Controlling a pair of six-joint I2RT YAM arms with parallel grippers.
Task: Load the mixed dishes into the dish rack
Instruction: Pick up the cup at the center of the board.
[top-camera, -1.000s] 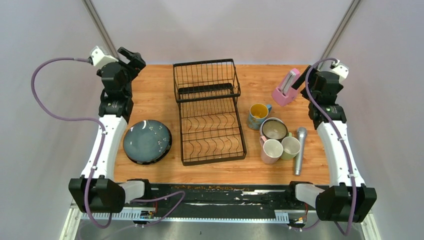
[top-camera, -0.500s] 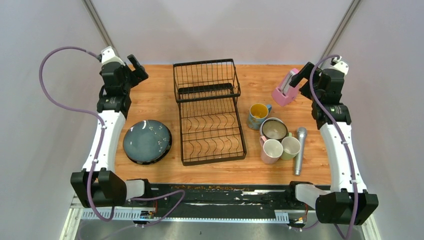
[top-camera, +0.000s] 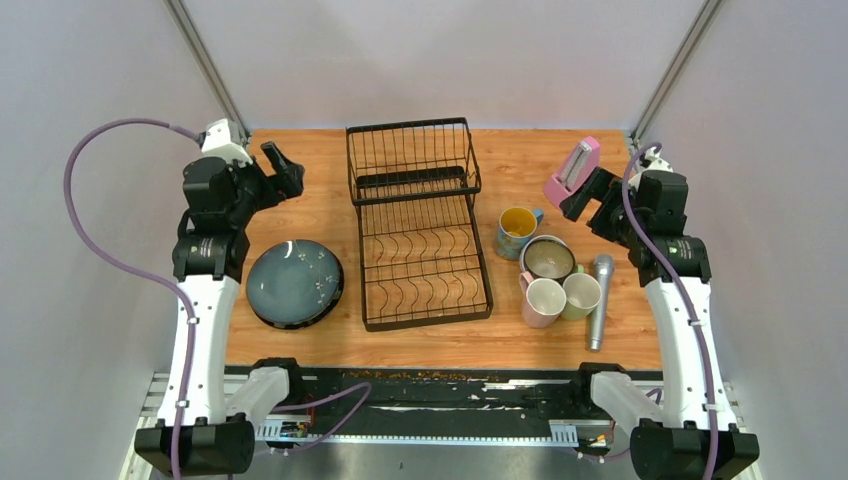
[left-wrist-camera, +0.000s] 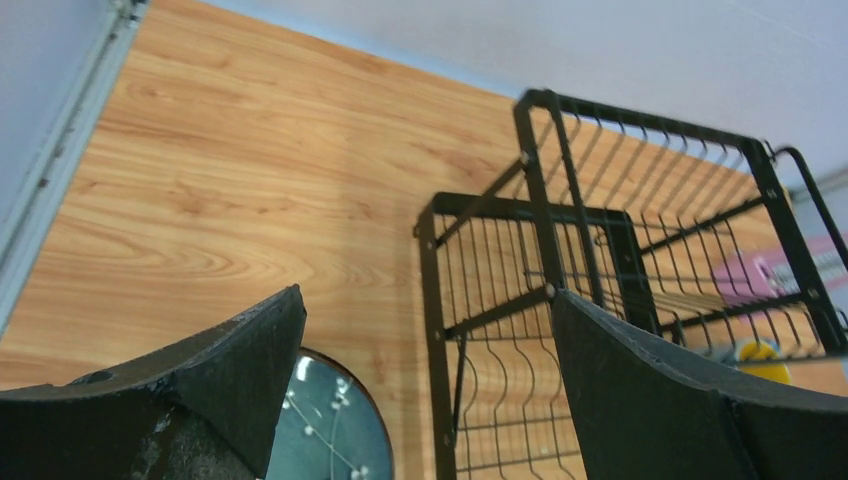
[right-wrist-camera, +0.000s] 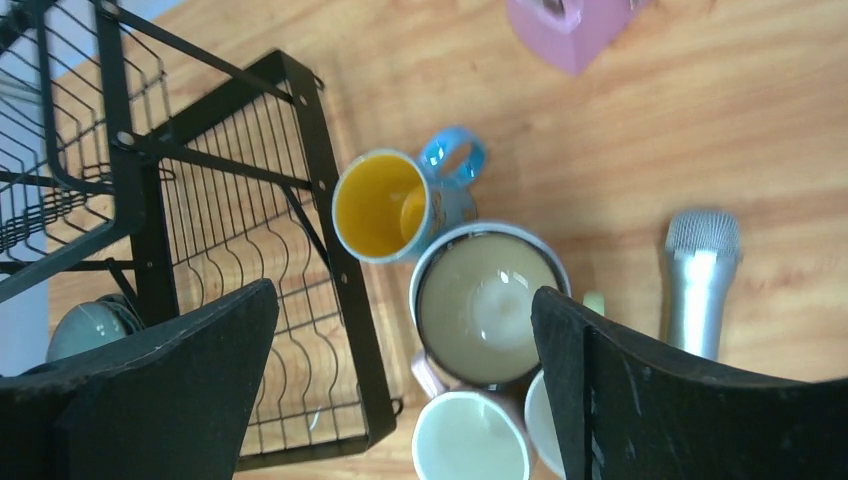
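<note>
The black wire dish rack (top-camera: 420, 225) stands mid-table, holding nothing. A dark blue-grey speckled plate (top-camera: 294, 283) lies left of it. To the right cluster a blue mug with yellow inside (top-camera: 516, 231), a dark-rimmed bowl (top-camera: 548, 258), a pink mug (top-camera: 543, 300) and a pale-green mug (top-camera: 581, 294). My left gripper (top-camera: 285, 170) is open and empty, up in the air left of the rack's basket end (left-wrist-camera: 540, 200), with the plate's edge (left-wrist-camera: 325, 430) below. My right gripper (right-wrist-camera: 405, 290) is open and empty above the blue mug (right-wrist-camera: 385, 205) and bowl (right-wrist-camera: 487, 305).
A pink metronome (top-camera: 573, 172) stands at the back right, close to my right gripper (top-camera: 580, 195). A silver microphone (top-camera: 600, 300) lies right of the mugs and also shows in the right wrist view (right-wrist-camera: 698, 280). Bare wood lies behind the plate.
Both wrists have swung from the back corners toward the near side and inward. The left now points at the rack, the right at the mugs. No dish has moved.
</note>
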